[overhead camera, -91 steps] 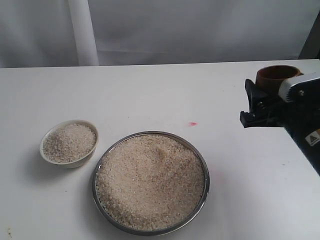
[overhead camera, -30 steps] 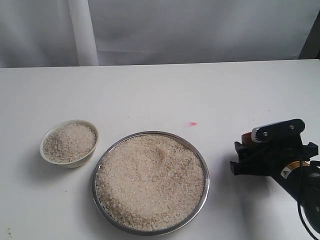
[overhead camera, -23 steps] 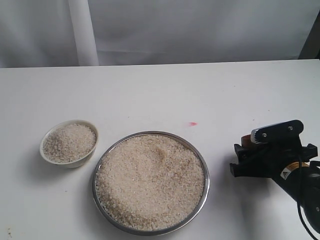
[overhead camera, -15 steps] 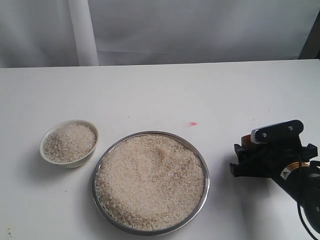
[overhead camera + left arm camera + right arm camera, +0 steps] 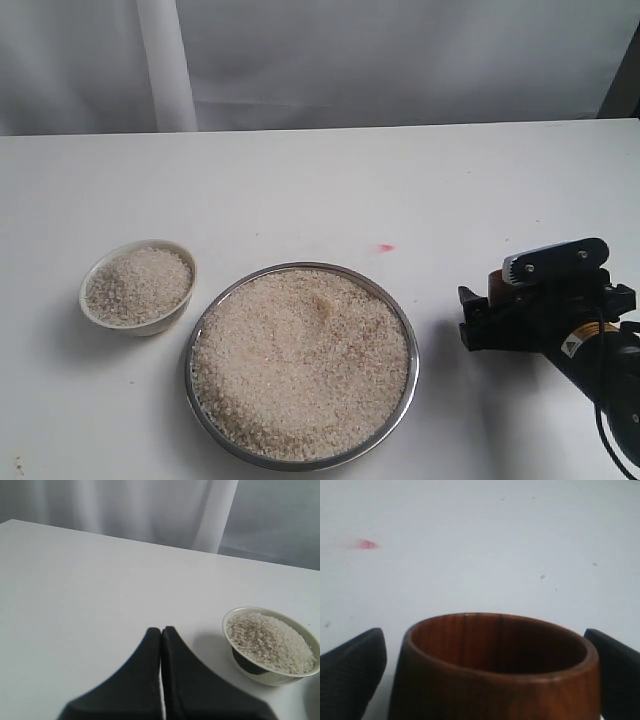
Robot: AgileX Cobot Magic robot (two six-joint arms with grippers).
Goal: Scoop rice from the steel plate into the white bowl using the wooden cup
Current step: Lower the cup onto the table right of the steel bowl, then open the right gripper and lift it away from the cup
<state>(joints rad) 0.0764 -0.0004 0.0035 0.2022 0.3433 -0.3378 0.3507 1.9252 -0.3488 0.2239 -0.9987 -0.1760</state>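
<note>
Right wrist view, wooden cup (image 5: 495,665) between parted fingers (image 5: 350,675)

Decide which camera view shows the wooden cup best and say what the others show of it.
The right wrist view: the wooden cup fills the foreground, rim and dark interior clear. The exterior view shows only a brown sliver behind the right tool. The left wrist view misses it.

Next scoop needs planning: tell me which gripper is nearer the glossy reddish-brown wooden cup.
Right. The right gripper flanks the reddish-brown wooden cup with open jaws. The left gripper, jaws shut, sits beside the small cream-white ceramic bowl, across the wide steel plate from the cup.
</note>
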